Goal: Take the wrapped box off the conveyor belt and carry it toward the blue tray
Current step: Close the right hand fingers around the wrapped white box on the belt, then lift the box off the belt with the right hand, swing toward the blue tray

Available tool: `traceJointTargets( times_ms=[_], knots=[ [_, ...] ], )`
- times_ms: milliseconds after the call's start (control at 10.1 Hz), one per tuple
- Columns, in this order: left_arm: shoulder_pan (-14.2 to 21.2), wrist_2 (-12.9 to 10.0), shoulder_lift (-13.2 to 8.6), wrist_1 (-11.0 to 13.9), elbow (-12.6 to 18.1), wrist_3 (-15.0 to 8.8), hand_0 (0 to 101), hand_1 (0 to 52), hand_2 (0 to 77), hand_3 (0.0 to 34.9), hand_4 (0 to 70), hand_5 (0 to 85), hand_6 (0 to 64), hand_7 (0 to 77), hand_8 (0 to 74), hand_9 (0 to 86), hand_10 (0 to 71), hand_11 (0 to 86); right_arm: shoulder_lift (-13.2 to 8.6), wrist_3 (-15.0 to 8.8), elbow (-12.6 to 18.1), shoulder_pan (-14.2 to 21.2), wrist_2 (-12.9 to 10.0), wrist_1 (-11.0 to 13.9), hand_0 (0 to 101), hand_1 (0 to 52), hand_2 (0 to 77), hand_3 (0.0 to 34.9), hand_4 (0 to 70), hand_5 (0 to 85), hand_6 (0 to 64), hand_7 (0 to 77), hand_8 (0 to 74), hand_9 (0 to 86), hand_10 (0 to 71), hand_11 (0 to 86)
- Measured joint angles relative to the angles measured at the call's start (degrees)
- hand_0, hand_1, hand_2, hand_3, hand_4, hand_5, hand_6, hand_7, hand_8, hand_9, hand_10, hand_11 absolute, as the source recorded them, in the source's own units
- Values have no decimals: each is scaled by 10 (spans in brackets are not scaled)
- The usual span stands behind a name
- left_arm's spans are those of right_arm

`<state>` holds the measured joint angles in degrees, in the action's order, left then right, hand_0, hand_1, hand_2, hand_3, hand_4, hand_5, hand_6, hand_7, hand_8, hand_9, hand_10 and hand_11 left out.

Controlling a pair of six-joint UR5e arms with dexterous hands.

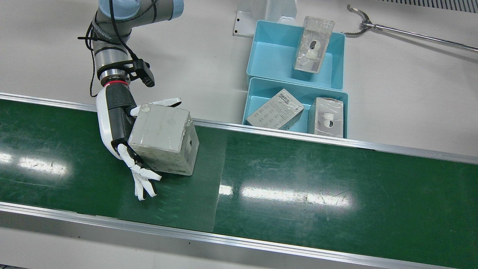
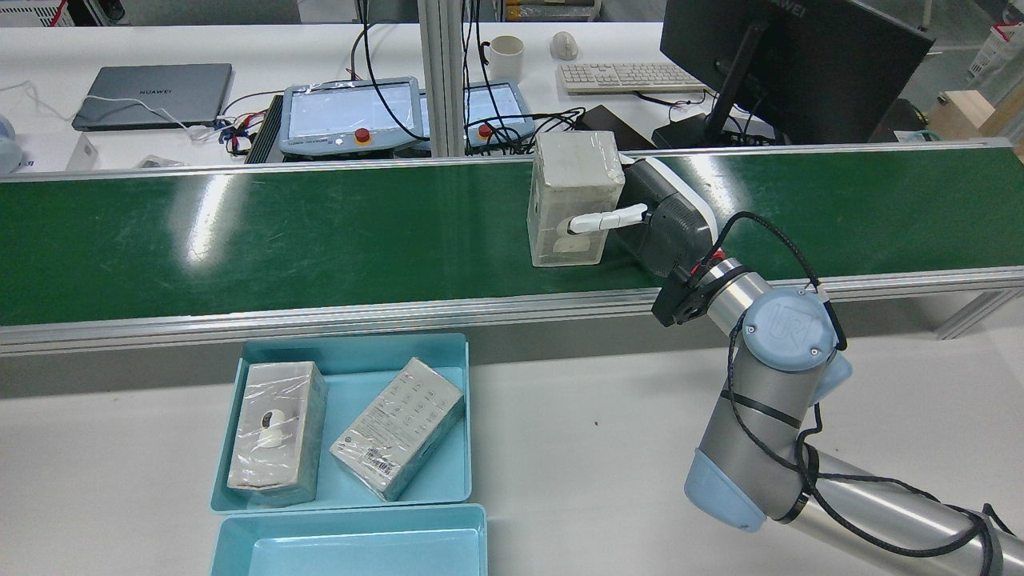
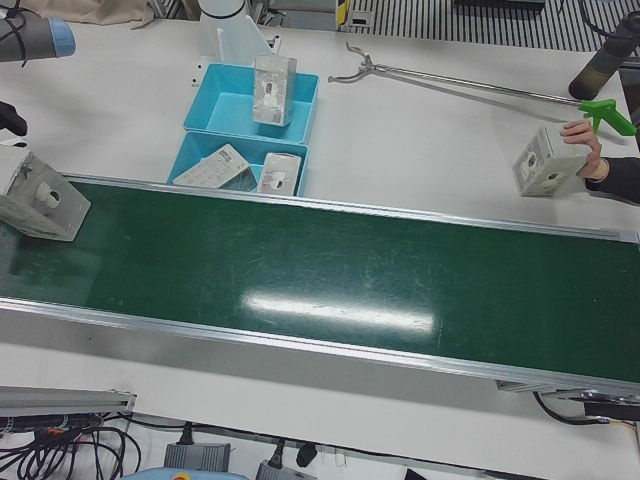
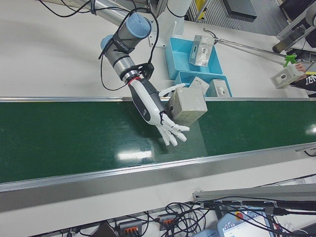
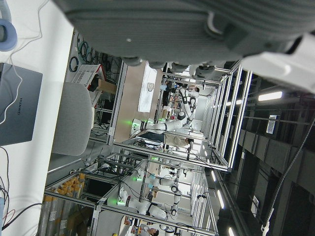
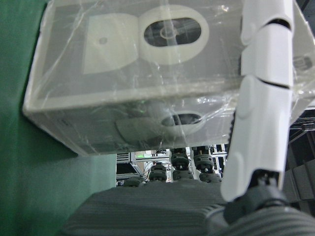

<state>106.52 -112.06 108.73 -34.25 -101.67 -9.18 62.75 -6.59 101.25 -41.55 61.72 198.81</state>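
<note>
The right hand (image 1: 125,144), white-fingered on a black and white palm, is set around, but not yet gripping, the grey, cube-shaped box wrapped in clear film (image 1: 164,139) on the green conveyor belt (image 1: 298,179); the box sits tilted against the palm, one finger (image 2: 604,219) laid across the side that faces the robot and the other fingers (image 1: 143,183) splayed beyond its far, lower edge, an open pose that seems suited to a slick wrapped load too broad for a pinch. In the right-front view the box appears to stand on the belt, and no view shows a clear gap beneath it. The two light blue plastic trays (image 1: 295,74) stand end to end on the white table (image 1: 410,93) just beside the belt's robot-side rail, well apart from the box, so the carry toward them is judged not yet begun; they already hold three wrapped boxes. At the table's far end a person's hand (image 3: 588,150) holds another wrapped box (image 3: 541,168), with a long metal reach-grabber (image 1: 407,33) lying nearby. The left hand is open, but whether it is still and how high it is held cannot be told: only its own camera shows any of it. In the left-front view the box is cut by the frame edge and the right hand is not seen.
</note>
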Motion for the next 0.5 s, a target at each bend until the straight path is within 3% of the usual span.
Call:
traceJointTargets(
  times_ms=[199, 298, 397, 497],
  knots=[
    [0, 0, 0, 0, 0, 0, 0, 0, 11, 0, 0, 11, 5, 5, 5, 0, 5, 5, 0, 0, 0, 2, 1, 0, 468, 131, 109, 0, 136, 213, 49, 55, 22, 49, 0, 5],
    [0, 0, 0, 0, 0, 0, 0, 0, 5, 0, 0, 11, 5, 5, 5, 0, 5, 5, -3, 1, 0, 3, 1, 2, 486, 245, 202, 0, 125, 322, 104, 136, 65, 109, 0, 5],
    [0, 0, 0, 0, 0, 0, 0, 0, 5, 0, 0, 11, 5, 5, 5, 0, 5, 5, -9, 1, 0, 2, 5, 4, 486, 245, 202, 0, 125, 322, 104, 136, 65, 109, 0, 5],
    [0, 0, 0, 0, 0, 0, 0, 0, 11, 0, 0, 11, 5, 5, 5, 5, 5, 5, -16, 0, 1, -3, 12, 12, 540, 229, 224, 0, 125, 491, 240, 295, 256, 273, 11, 120]
  ],
)
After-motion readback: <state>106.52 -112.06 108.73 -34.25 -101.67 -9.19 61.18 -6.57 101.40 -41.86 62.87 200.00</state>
